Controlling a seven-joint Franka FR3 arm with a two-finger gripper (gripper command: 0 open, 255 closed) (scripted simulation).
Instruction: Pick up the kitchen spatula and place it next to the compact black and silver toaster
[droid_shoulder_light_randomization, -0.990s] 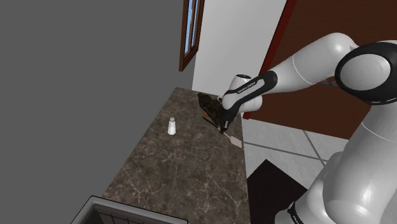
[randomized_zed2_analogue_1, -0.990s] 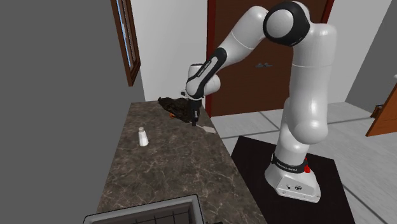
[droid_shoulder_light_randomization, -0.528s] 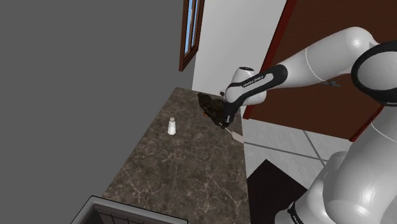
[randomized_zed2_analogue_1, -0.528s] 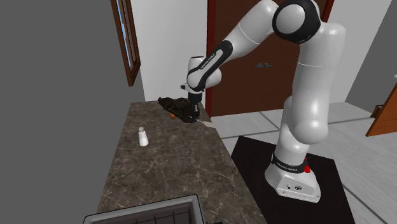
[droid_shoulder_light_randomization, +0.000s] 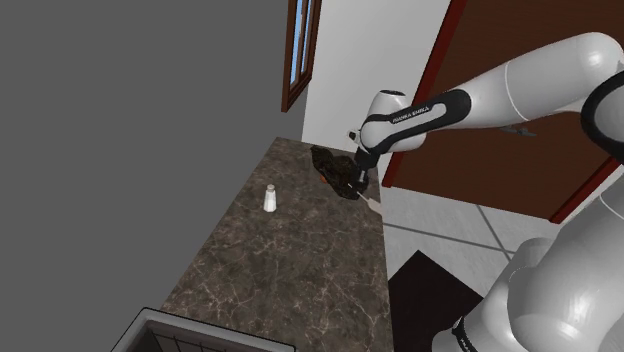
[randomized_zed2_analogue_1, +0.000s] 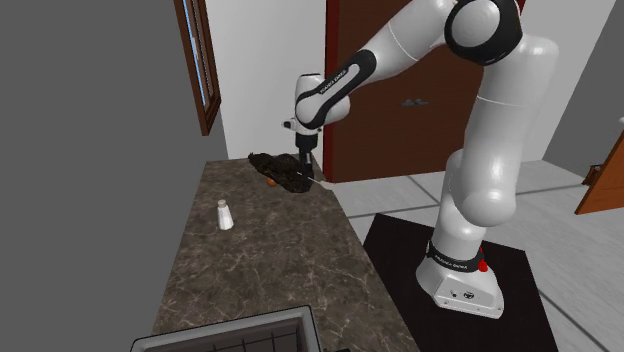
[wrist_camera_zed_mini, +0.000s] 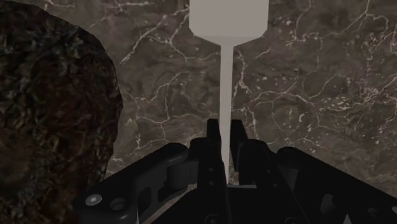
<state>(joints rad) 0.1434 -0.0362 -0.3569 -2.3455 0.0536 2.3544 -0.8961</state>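
Spatula (wrist_camera_zed_mini: 227, 70): pale grey, with a thin straight handle and a broad flat blade. The handle runs between the two fingers (wrist_camera_zed_mini: 214, 137) of the end effector (wrist_camera_zed_mini: 224, 127), which are closed on it and clamp it near its rear end. The blade points straight away from the hand, over the bench (wrist_camera_zed_mini: 305, 76). In the shoulder view the blade (droid_shoulder_light_randomization: 372, 200) shows just below the end effector (droid_shoulder_light_randomization: 353, 186), at the bench edge on that view's right. Whether the blade touches the surface cannot be told.

Dark object: a rough, brown-black lump. It sits on the bench just beside the spatula and the hand. In the shoulder view the lump (droid_shoulder_light_randomization: 330, 164) stands at the far end of the bench (droid_shoulder_light_randomization: 290, 260), near the wall corner, and the end effector is down right next to it.

End effector (randomized_zed2_analogue_1: 305, 176), second exterior view: pointing down beside the lump (randomized_zed2_analogue_1: 272, 167), carried by the white arm (randomized_zed2_analogue_1: 400, 45) reaching over from its black platform (randomized_zed2_analogue_1: 395, 240).

Other items: a small white shaker (droid_shoulder_light_randomization: 269, 199) stands upright on the bench, well apart from the lump. A grey-rimmed basin (droid_shoulder_light_randomization: 150, 320) is at the near end. A brown-framed window (droid_shoulder_light_randomization: 300, 50) and a dark red-brown door (droid_shoulder_light_randomization: 480, 150) are behind.
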